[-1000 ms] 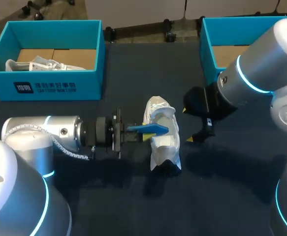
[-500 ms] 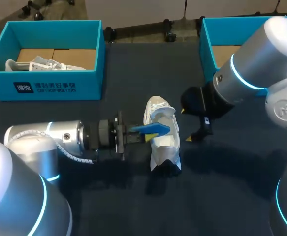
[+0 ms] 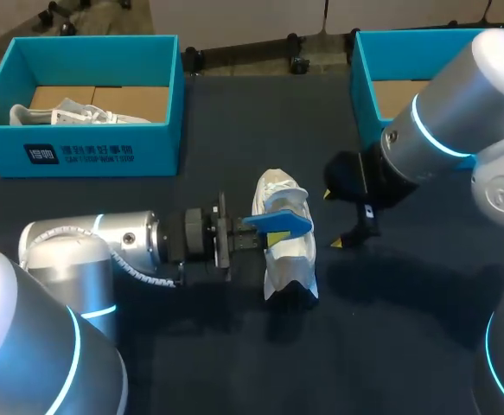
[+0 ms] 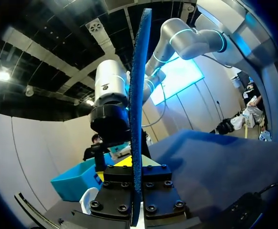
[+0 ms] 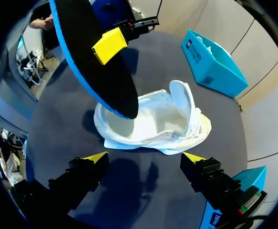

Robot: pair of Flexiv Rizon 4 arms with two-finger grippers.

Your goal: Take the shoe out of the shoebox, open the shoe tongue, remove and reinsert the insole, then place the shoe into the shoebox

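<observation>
- Left gripper (image 3: 270, 236): shut flat on the blue foam insole (image 3: 278, 222), one yellow-tipped finger on each face. In the left wrist view the insole (image 4: 139, 95) stands edge-on between the fingers and runs out well ahead of them.
- Insole, free end: it hangs over the mouth of the white low-top shoe (image 5: 153, 121) directly beneath the left gripper. Whether the end touches the shoe's inside cannot be told.
- Shoe: it rests on the dark table (image 3: 191, 346), outside both boxes, between the two grippers. Its tongue (image 5: 181, 95) is folded up and the mouth is open.
- Right gripper (image 5: 145, 157): fingers spread wide and holding nothing. It hovers just beside the shoe, on the side away from the left gripper, with no contact.
- Teal shoebox with bare cardboard floor (image 3: 368, 78): it lies beyond the right gripper, well apart from the shoe.
- Teal shoebox with printed front wall (image 3: 79, 156): it lies far beyond the left gripper and holds a second white shoe (image 3: 61, 114).
- Task status, as a judgement:
  - Done: shoe taken out, tongue opened, insole out of the shoe.
  - Remaining: seat the insole fully in the shoe, then place the shoe into a shoebox.
  - Roughly halfway.
</observation>
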